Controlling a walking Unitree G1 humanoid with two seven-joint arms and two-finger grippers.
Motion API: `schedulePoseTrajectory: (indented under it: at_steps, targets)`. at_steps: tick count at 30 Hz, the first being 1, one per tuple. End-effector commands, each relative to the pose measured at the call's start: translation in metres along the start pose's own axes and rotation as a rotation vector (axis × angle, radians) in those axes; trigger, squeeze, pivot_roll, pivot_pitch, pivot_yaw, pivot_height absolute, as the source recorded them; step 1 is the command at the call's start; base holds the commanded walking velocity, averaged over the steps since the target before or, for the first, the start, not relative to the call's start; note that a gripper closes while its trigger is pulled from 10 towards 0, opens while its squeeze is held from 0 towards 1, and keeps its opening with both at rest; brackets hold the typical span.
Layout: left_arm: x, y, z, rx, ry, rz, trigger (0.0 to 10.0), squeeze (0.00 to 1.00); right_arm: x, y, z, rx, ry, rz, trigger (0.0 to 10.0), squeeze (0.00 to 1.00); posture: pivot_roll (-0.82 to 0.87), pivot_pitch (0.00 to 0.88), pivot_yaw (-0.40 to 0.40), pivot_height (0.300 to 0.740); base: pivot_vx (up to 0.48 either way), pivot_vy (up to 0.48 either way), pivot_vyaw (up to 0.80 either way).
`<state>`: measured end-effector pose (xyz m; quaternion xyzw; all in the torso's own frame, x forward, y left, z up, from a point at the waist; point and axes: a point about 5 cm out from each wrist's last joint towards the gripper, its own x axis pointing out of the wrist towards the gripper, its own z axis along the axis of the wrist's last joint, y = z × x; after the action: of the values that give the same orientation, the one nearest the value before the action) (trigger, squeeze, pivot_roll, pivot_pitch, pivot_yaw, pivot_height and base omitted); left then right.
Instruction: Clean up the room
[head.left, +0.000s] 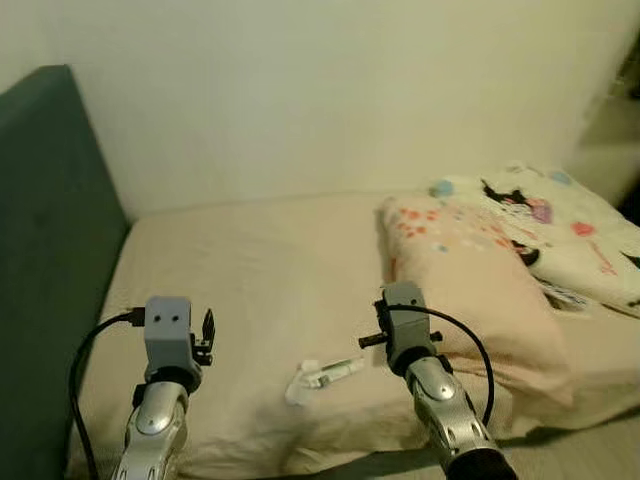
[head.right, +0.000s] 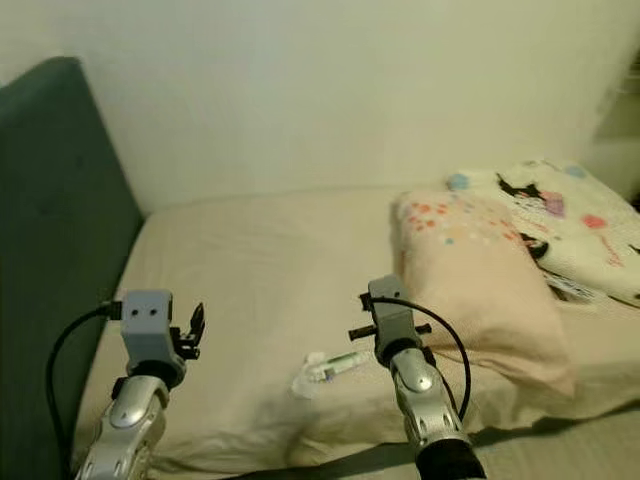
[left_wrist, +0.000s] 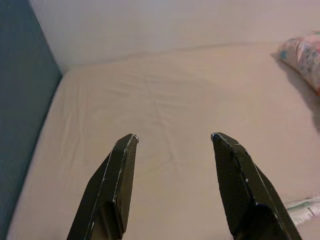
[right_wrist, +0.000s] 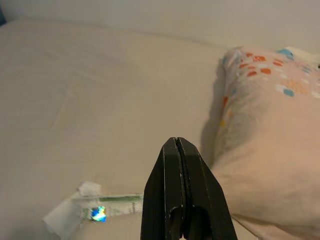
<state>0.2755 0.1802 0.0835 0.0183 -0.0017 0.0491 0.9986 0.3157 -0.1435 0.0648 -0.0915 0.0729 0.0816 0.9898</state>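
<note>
Both silver arms are raised over the near edge of the bed (head.left: 270, 260). On the left gripper (left_wrist: 172, 137) the two black fingers (left_wrist: 117, 175) are spread wide apart, with nothing held between them, above bare sheet. On the right gripper (right_wrist: 178, 142) the fingers are pressed together, with nothing caught between them. Between the two arms, near the front edge of the bed, a small clear wrapper (head.left: 322, 376) with a crumpled white end is laid on the sheet. Beyond the right arm a pink spotted pillow (head.left: 470, 280) is seen, and behind it a white cartoon-print pillow (head.left: 560, 225). A dark green headboard (head.left: 50, 250) is set along the left, and a pale wall (head.left: 330, 90) behind the bed.
</note>
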Motion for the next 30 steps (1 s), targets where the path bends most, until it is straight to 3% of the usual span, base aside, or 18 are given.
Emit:
schedulePoseTrajectory:
  at_steps: [1, 4, 19, 30]
  targets:
    - [-0.001, -0.001, -0.001, 0.018, 0.013, -0.008, 10.0, 0.0, -0.001, -0.001, 0.001, 0.013, -0.007, -0.009, 10.0, 0.0, -0.06, 0.037, -0.017, 0.74, 0.0, -0.48, 0.0]
    - [-0.001, 0.0, -0.002, -0.013, 0.019, 0.011, 10.0, 0.0, -0.001, -0.001, 0.001, 0.015, -0.009, -0.009, 10.0, 0.0, -0.06, 0.037, -0.015, 0.74, 0.0, 0.0, 0.0]
    - [0.001, 0.005, -0.015, 0.005, 0.122, 0.06, 10.0, 0.0, 0.001, -0.002, 0.004, 0.071, 0.001, 0.003, 10.0, 0.0, -0.07, 0.04, -0.008, 0.74, 0.0, 0.0, 0.0]
    - [0.007, -0.002, -0.014, -0.032, 0.138, 0.029, 10.0, 0.0, 0.004, -0.002, 0.011, 0.037, -0.016, 0.031, 10.0, 0.0, -0.09, 0.033, -0.003, 0.74, 0.0, 0.0, 0.8]
